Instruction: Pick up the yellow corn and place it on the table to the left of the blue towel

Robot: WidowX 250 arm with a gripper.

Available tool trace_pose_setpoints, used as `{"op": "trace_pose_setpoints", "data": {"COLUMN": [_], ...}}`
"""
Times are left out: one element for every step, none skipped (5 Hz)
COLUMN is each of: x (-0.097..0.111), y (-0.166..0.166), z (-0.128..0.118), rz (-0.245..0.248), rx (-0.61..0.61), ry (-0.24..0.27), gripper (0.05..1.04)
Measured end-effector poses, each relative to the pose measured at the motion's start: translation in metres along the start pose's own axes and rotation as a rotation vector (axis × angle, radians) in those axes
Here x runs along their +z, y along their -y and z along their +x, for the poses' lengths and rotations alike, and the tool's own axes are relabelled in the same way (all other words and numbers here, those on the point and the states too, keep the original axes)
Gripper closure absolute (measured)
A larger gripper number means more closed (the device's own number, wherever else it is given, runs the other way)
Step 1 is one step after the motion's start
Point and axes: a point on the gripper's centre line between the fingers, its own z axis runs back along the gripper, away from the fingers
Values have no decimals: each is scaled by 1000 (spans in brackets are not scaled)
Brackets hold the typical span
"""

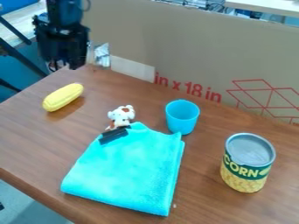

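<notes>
End effector (63, 66) hangs upper left, nearest 1 yellow cob (63, 97).

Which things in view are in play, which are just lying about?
In play, judging by nearness:
- yellow oblong toy, closest to the end effector

Lying about:
- folded turquoise cloth
- black strip
- white-and-brown animal figure
- blue cup
- corn can

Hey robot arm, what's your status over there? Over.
Gripper hanging at upper left, nearest the yellow oblong thing. Folded turquoise towel flat on table, black piece lying on its far edge. Blue cup and spotted toy close by.
</notes>
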Motion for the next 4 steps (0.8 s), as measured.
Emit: {"op": "trace_pose_setpoints", "data": {"x": [-22,-41,-51,-61], "y": [-27,-48,-59,-56], "z": [13,26,31,38], "rz": [13,29,37,33], "rx": [24,-46,-134,-161], "ry": [-68,-107,-82,-30], "gripper": [82,82,82,82]}}
